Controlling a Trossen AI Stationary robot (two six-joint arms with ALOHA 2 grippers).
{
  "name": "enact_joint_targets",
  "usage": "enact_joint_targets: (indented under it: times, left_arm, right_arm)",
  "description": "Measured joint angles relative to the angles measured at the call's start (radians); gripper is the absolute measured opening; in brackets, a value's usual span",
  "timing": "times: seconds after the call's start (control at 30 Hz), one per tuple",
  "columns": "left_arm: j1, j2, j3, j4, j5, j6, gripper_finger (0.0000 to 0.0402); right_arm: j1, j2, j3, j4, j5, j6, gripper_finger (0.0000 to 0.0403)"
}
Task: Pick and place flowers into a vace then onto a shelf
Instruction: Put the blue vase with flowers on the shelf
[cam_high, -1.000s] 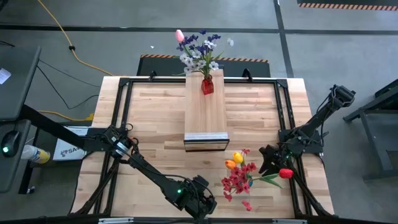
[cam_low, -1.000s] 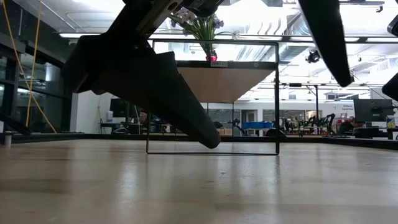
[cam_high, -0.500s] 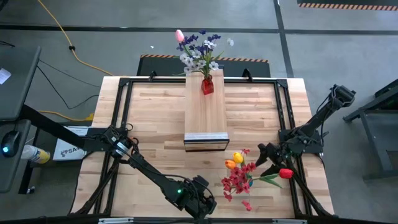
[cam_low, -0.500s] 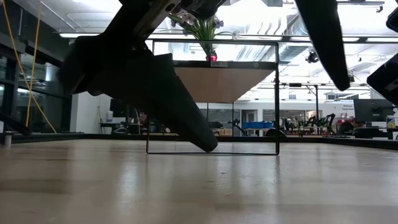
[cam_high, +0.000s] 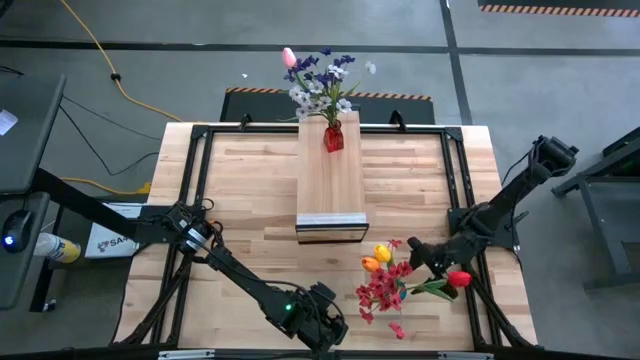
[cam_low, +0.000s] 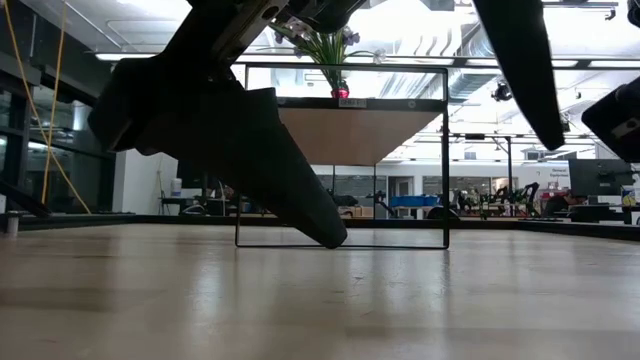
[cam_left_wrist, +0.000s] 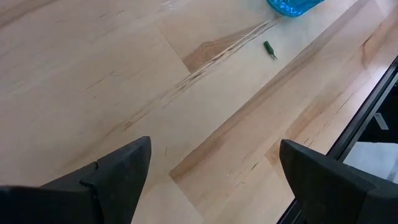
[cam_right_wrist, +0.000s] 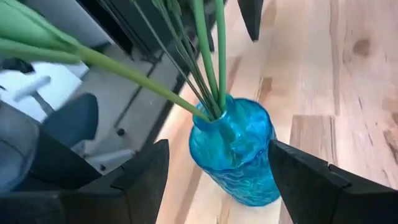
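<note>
The pale slatted wooden counter (cam_high: 250, 190) is carrying the long pale wood plank shelf (cam_high: 330, 185), which is standing raised along its middle with a light metallic strip at the near end.

The right arm's gripper (cam_high: 418, 250) is the thing changing. A second ago its fingers were nearly together. Now they are spreading well apart, and the gripper is edging inward from the counter's right side toward the flowers. In the right wrist view the two dark fingers (cam_right_wrist: 140, 180) are standing on either side of the blue textured glass vase (cam_right_wrist: 239, 158), apart from it and gripping nothing. This is probably the lead-in to closing on that vase and lifting it onto the shelf.

The left gripper (cam_left_wrist: 214, 149) is waiting at the near edge, fingers wide apart and empty over bare wood.

The blue vase is standing on the counter just short of the shelf's near end, toward the right. It is holding the bunch of red sprays with orange and yellow tulips (cam_high: 385, 280), and a red tulip (cam_high: 459, 278) is leaning out on its long green stem.

The small red glass vase (cam_high: 333, 138) is sitting on the shelf's far end. It is holding purple and white blossom sprays and a pink tulip (cam_high: 320, 75).

A tiny green fragment (cam_left_wrist: 269, 50) is lying loose on the counter near the blue vase.
</note>
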Motion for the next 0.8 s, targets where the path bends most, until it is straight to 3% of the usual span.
enact_joint_targets:
  times: [0.33, 0.8]
  left_arm:
    - [0.0, 0.0, 0.0, -0.002, 0.053, 0.0, 0.0385]
    - [0.0, 0.0, 0.0, -0.02, 0.058, 0.01, 0.0385]
  right_arm:
    - [0.0, 0.21, 0.052, 0.113, 0.023, -0.036, 0.0264]
    - [-0.001, 0.224, 0.057, 0.13, 0.06, -0.035, 0.0264]
